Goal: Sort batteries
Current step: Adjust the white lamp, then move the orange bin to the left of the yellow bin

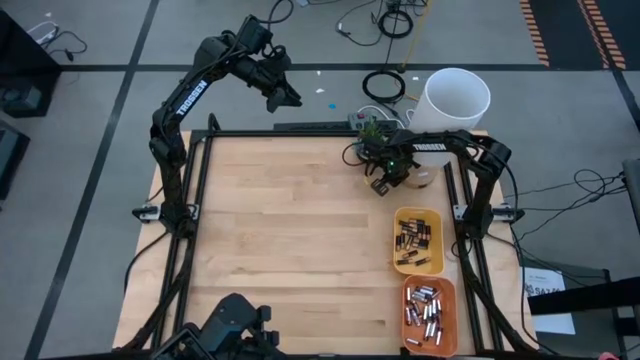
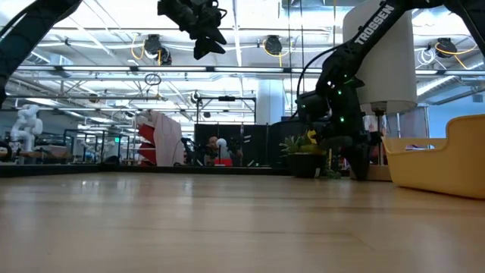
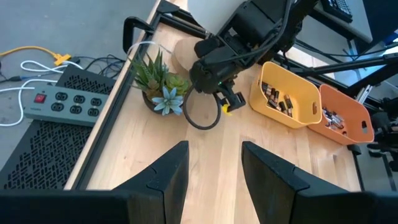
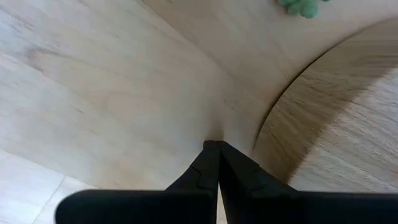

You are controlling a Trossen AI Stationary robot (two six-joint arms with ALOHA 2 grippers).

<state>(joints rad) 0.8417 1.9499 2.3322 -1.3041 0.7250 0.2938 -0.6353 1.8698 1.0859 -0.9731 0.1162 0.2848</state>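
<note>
From above, the pale wooden table (image 1: 290, 240) carries a yellow plastic tray (image 1: 418, 240) near its right edge, holding dark-bodied cylindrical batteries (image 1: 415, 237); just below that tray sits an orange plastic tray (image 1: 429, 315) with silvery metallic batteries (image 1: 425, 312) piled in it. The right gripper (image 1: 384, 182) hangs low over the table just above the yellow tray, beside a small green potted plant (image 1: 372, 130), and the left gripper (image 1: 283, 97) is raised off beyond the table's far edge, well apart from the yellow tray. From table height, the left gripper (image 2: 204, 38) hovers high in the air, while the right gripper (image 2: 356, 163) reaches down close to the wood beside the yellow tray (image 2: 447, 163). Past the left arm's own fingers (image 3: 171, 171), which stand spread apart with nothing between them, the plant (image 3: 160, 87) sits on the far side of the right arm from the yellow tray (image 3: 287, 99), with the orange tray (image 3: 345, 115) touching that tray's other side. In the right wrist view the right gripper (image 4: 214, 146) has its jaws pressed together on nothing, tips just above bare wood.
</note>
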